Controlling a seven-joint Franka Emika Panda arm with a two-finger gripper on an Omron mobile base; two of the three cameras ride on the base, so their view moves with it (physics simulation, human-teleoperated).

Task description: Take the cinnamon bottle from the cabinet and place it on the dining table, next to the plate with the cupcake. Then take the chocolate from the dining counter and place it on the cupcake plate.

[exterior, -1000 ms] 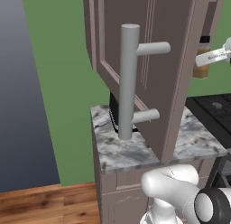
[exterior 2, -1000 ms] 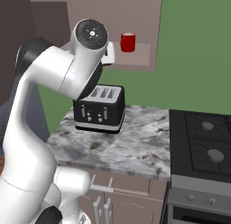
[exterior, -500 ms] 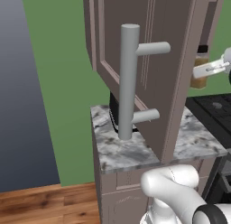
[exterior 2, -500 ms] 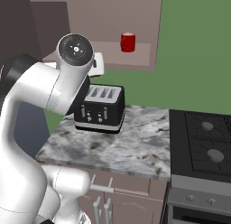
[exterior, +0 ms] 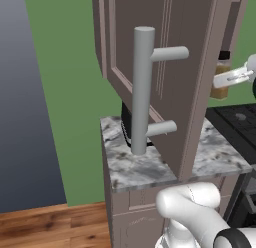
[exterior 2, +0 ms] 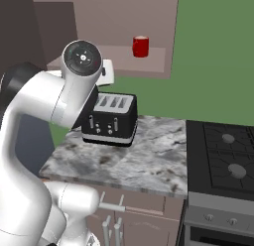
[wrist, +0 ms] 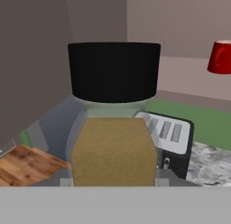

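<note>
I have the cinnamon bottle (wrist: 115,128) between my fingers (exterior: 231,78) — its black cap and amber body sit right in front of my hand camera, close and upright, and from the left base view the white fingers are closed across its body. The bottle hangs in the air just beyond the right edge of the open cabinet (exterior: 165,77) door, above the marble counter (exterior 2: 134,158), touching nothing but me.

Below me stands a black toaster (exterior 2: 110,121), and on the cabinet shelf (exterior 2: 149,61) further right a red cup (exterior 2: 140,46) sits well apart from the bottle. The stove (exterior 2: 223,160) is to the right of the counter.

The dining table and the cupcake plate lie elsewhere, so I judge a long carry is still ahead — and that is where trouble could come. The open door with its long grey bar handle (exterior: 141,89) stands near my path; if I swing left without backing out enough, the bottle or my wrist may clip the door edge and twist the bottle in my hold. A quick swing could also let it slip, since I cannot tell how deep the bottle sits between the fingers. Dropping low too soon would knock it against the toaster.
</note>
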